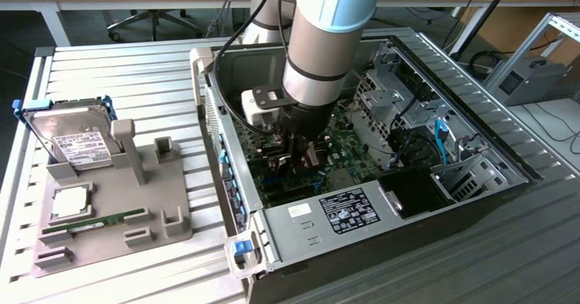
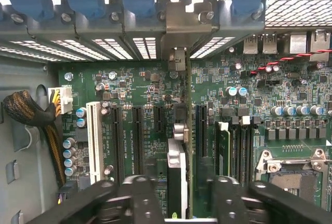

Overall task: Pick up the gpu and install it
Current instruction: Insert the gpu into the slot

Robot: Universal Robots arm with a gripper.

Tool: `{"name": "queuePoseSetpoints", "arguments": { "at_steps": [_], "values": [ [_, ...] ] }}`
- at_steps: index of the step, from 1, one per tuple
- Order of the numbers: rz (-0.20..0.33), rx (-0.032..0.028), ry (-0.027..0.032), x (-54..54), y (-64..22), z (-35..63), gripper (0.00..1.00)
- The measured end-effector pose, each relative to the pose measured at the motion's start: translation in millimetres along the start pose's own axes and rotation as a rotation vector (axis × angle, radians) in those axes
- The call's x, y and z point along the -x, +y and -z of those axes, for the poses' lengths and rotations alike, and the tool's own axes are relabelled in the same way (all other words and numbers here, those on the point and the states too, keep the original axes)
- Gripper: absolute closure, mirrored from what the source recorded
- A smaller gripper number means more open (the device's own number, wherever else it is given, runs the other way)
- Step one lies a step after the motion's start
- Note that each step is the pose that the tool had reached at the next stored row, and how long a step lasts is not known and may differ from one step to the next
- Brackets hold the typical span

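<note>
Wrist view, gpu upright in motherboard slot, tool straddling it

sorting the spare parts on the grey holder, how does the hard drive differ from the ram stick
The hard drive is a broad silver block with a white label; the ram stick is a long, narrow green strip. The hard drive stands propped up at a lean, while the ram stick lies low along its slot. The hard drive has blue plastic at its sides; the ram stick has none. Both rest on the grey holder, outside the computer case.
</note>
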State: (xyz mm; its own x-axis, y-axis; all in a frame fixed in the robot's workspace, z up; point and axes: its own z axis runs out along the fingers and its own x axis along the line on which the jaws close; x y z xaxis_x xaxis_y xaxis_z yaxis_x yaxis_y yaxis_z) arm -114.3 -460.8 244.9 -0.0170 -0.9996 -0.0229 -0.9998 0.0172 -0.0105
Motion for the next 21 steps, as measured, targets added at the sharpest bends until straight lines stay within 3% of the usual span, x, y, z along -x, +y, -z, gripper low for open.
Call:
{"name": "queuePoseSetpoints", "arguments": {
  "at_steps": [1,2,7,15,21],
  "values": [
    [0.0,0.0,0.0,0.0,0.0,0.0,0.53],
    [0.0,0.0,0.0,0.0,0.0,0.0,0.47],
    [0.0,0.0001,0.0003,0.0,0.0,1.5,0.47],
    [0.0,-0.0001,0.0,0.8,-0.2,16.2,0.47],
    [0.0,0.0,-0.0001,2.7,-0.2,16.8,0.47]
  ]
}}
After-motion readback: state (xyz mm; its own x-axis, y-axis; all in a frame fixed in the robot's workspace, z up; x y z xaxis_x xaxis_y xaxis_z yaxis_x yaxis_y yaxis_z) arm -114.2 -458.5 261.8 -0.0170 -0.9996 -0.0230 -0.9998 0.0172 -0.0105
